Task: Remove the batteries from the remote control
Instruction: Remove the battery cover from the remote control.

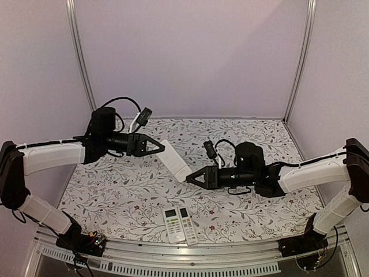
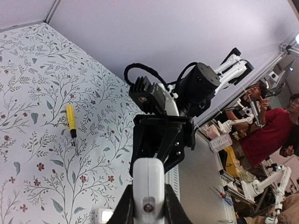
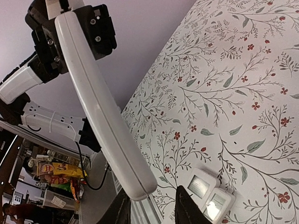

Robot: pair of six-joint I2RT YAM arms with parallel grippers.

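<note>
Jaws of the left gripper (image 1: 159, 146) clamp the far end of a white remote (image 1: 174, 160), tilted in the air over the middle of the flowered desk (image 1: 115, 190). At its near end the right gripper (image 1: 189, 178) has jaws slightly apart; whether they pinch it I cannot tell. No batteries show, so opening the cover seems next and calls for a steady counter-hold. Two spare remotes (image 1: 180, 224) lie at the near edge. Pale walls (image 1: 190, 52) enclose the desk.

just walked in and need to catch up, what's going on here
The left tool holds a white remote by one end, lifted off the table. The right tool is at the remote's other end, its fingers on either side of the tip; whether it grips cannot be told. At the near edge lie two more remotes, and a screwdriver lies on the table. No batteries are in view.
</note>
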